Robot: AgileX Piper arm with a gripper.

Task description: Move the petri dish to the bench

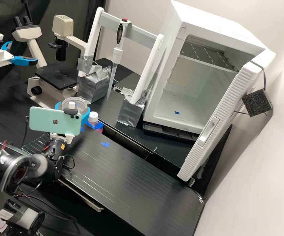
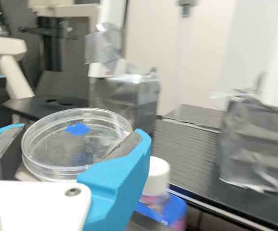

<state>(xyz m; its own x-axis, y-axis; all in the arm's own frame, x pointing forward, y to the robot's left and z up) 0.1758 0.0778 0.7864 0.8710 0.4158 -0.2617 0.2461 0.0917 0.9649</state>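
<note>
Dark grey arm joints [image 1: 9, 164] loom nearest the high camera, at lower left; next comes a mint-green phone [image 1: 55, 120] mounted over the wrist. Beyond the phone is the end effector [image 2: 80, 131], its blue fingers spread about as wide as the petri dish [image 2: 76, 144], with the pads against opposite sides of the rim. It appears to have a firm hold. Between the fingertips, the dish sits roughly level, face up; being round, it offers no long axis to line up.

Just to the right stands a white-capped bottle [image 1: 93, 117], close beside the right-hand finger in the high view. Farther right, a blue tape mark [image 1: 105, 144] lies on the desk [image 1: 125, 183], likely the target. The coming move probably calls for going right, clearing the bottle cap, then lowering flat before opening.
</note>
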